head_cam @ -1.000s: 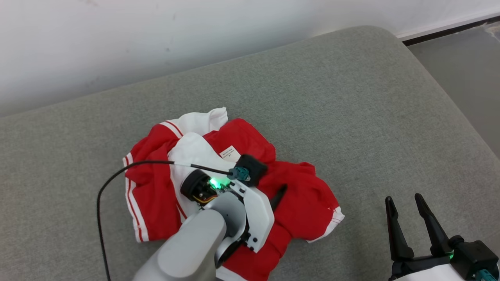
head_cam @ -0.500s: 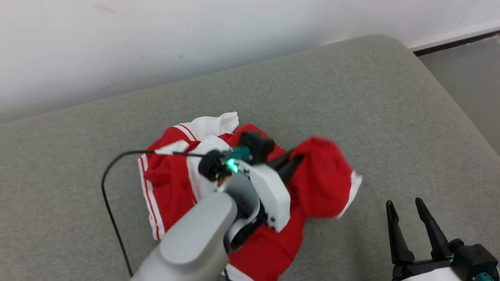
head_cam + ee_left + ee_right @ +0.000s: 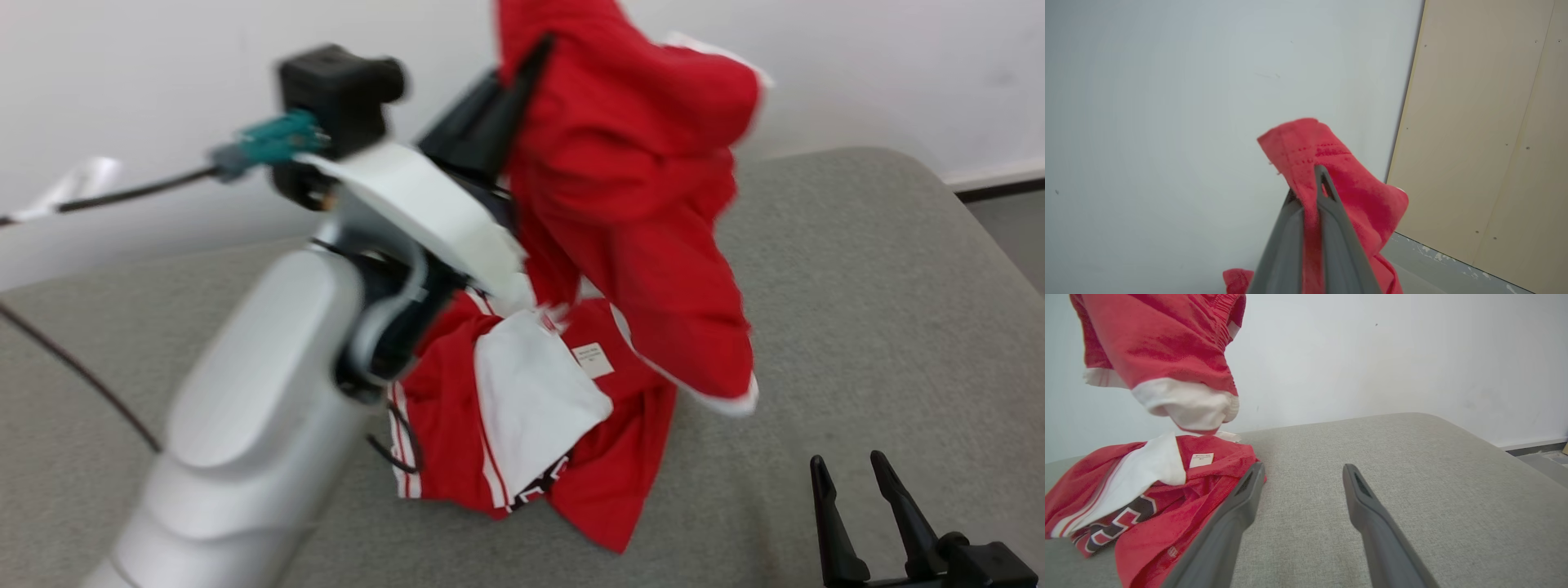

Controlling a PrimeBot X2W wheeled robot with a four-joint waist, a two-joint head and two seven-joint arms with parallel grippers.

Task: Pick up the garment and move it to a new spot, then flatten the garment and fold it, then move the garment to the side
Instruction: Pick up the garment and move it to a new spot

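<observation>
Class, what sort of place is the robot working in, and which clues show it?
Probably an indoor room, perhaps domestic or a lab mock-up: a grey fabric-covered table under the red garment, a plain white wall behind it, and a beige screwed panel.

Our left forearm (image 3: 261,408) is silver-grey, with a white cover (image 3: 416,212), black block (image 3: 339,82), teal plug (image 3: 273,140) and black cable (image 3: 147,189); our right gripper (image 3: 847,459) has dark tapered fingers (image 3: 902,510)

Nothing I can read from here. The white label (image 3: 593,360) on the garment (image 3: 645,245) carries print too small to make out, and its dark block print (image 3: 1126,516) lies crumpled.
</observation>
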